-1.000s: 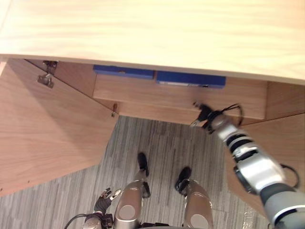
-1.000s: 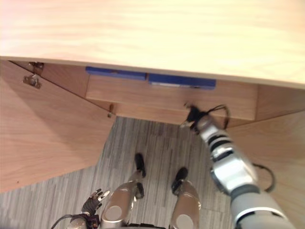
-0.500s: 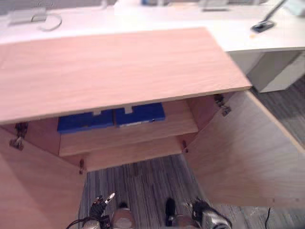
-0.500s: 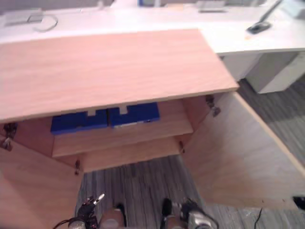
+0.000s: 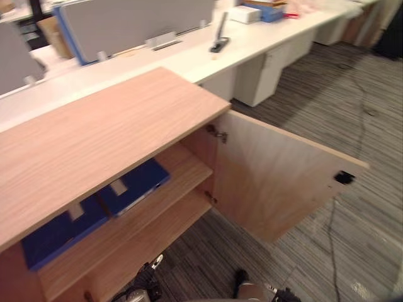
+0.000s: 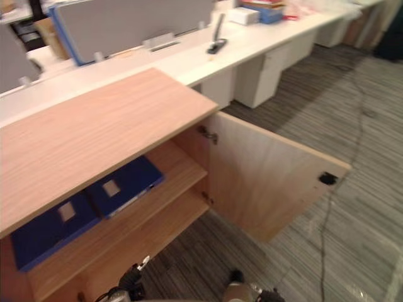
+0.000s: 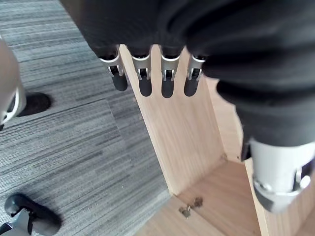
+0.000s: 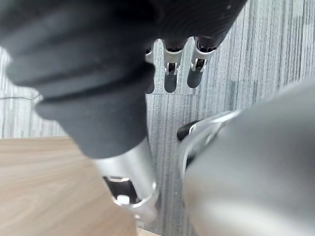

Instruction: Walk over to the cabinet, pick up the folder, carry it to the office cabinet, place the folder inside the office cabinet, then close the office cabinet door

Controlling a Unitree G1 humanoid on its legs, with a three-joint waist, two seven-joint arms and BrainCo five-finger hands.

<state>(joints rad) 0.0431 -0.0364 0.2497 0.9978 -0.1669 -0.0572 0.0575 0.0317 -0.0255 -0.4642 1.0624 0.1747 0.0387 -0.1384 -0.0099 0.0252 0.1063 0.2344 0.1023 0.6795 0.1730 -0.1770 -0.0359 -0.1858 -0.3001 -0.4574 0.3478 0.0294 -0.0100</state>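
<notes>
Your two head eyes sit high above the cabinet (image 5: 113, 132), facing down and forward. Both share its top, its open door (image 5: 277, 176) and the carpet (image 5: 359, 107). Each wrist camera looks closely along its own fingers: the left hand (image 7: 166, 81) toward a wood panel (image 7: 182, 137) and carpet, the right hand (image 8: 170, 61) toward carpet.

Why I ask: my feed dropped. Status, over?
Left robot hand open, empty; right robot hand same. Two blue folders on the cabinet shelf. Cabinet door hangs open.

Grey striped carpet (image 5: 352, 113) underfoot. Long white desk (image 5: 189, 60) along the far side. Grey partition screen (image 5: 138, 19), blue-edged, stands behind it. White drawer unit (image 5: 271, 69) tucked under the desk.
</notes>
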